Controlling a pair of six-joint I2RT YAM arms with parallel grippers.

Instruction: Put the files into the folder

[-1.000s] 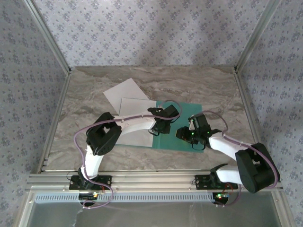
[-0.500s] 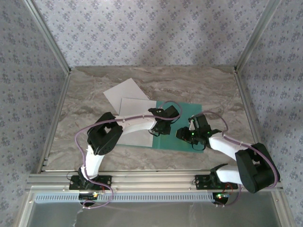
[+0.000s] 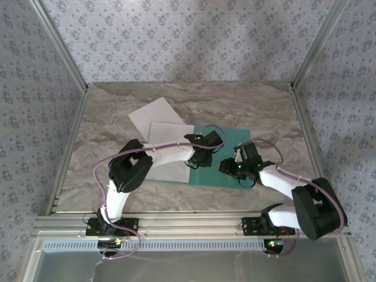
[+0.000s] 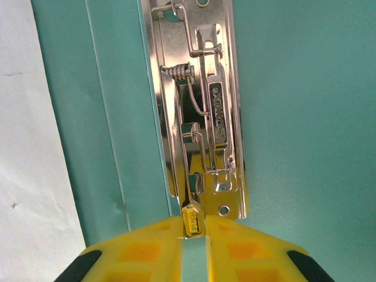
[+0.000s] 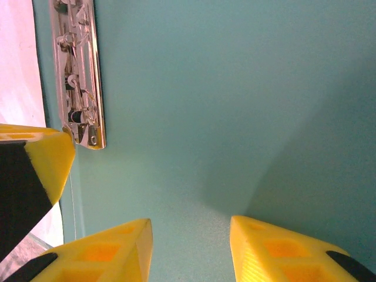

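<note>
Teal folder (image 3: 226, 154) open at table centre, left gripper (image 4: 192, 228) fingers clamped on its metal clip (image 4: 205, 117), right gripper (image 5: 191, 229) fingers apart over folder.

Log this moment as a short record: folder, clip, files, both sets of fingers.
folder: teal folder, lying open and flat on the table
clip: metal clip, beside the centre fold
files: far sheet and near sheet, both white, overlapping, left of the clip, not yet under it
left: left gripper, fingers pinched on the clip's near-end tab
right: right gripper, fingers apart over the bare right panel, holding nothing
</note>
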